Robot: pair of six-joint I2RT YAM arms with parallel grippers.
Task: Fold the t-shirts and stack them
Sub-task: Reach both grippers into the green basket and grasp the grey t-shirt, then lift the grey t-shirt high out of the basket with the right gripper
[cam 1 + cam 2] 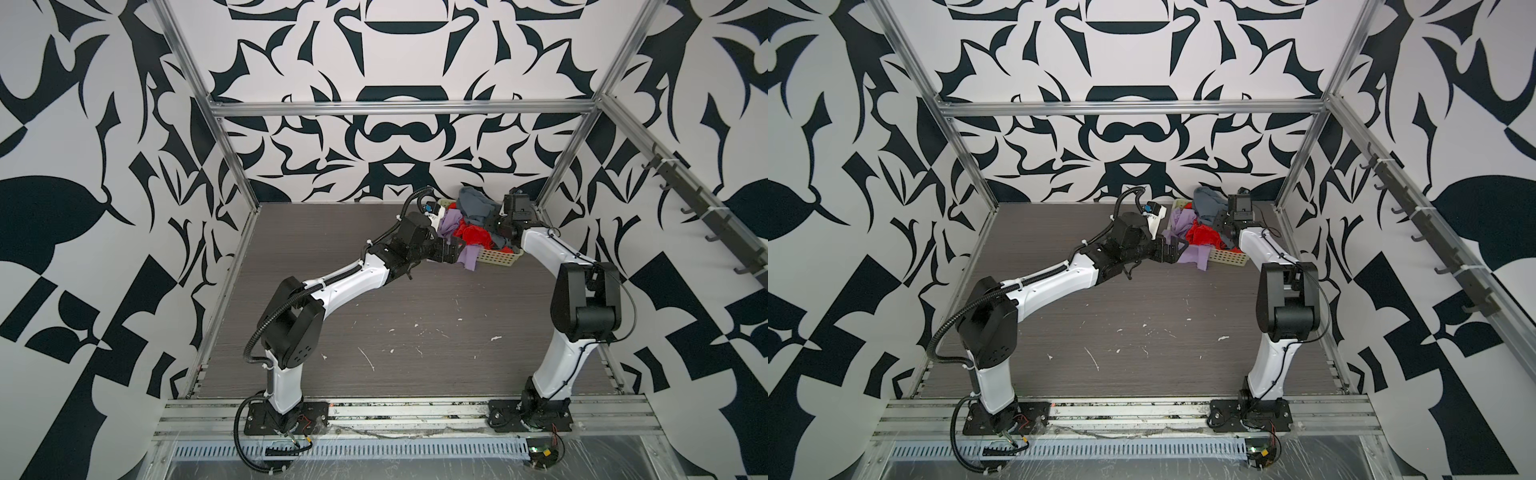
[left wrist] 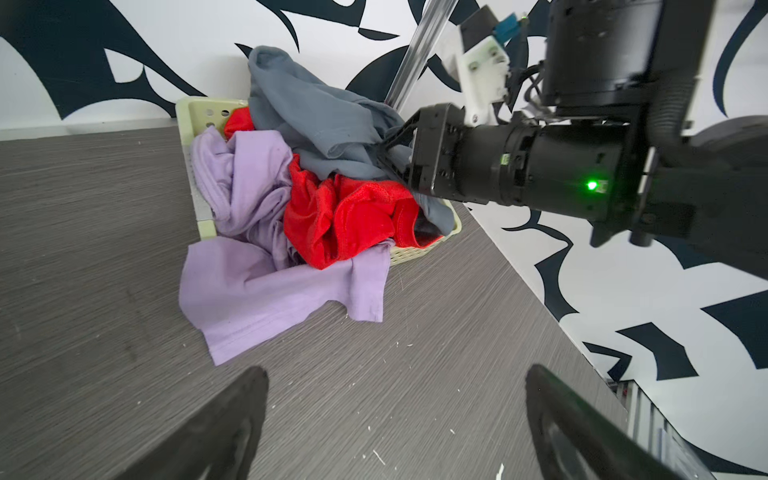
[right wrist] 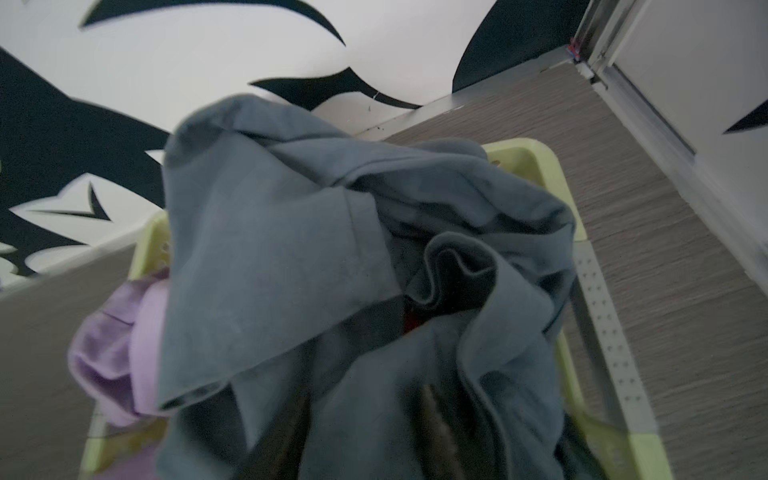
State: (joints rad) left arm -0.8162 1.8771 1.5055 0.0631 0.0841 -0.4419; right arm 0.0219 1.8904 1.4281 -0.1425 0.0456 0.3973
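the slate grey t-shirt (image 2: 316, 120) sits heaped on top of the pile in the cream basket (image 2: 195, 112), rising above the rim. the right tool (image 2: 384, 151) reaches in from the side wall with its jaws drawn together on a fold of this grey cloth. in the right wrist view the grey fabric covers most of the fingers, which show only as dark blurs. under the grey shirt lies the red t-shirt (image 2: 353, 220), crumpled in the middle of the basket. the lilac t-shirt (image 2: 266, 291) is beside it, partly inside. its lower part spills over the near rim and lies flat on the counter (image 1: 415, 324).

the left tool (image 2: 397, 374) hovers over the counter just short of the lilac hem. its jaws are spread wide and hold nothing, and a strip of bare counter shows between the fingertips and the cloth.

in both top views the basket stands in the far right corner of the counter, close to the back wall and the metal frame post (image 2: 415, 50), so room is tight behind it and on its right. the near and left parts of the counter are open, marked only by small white flecks.
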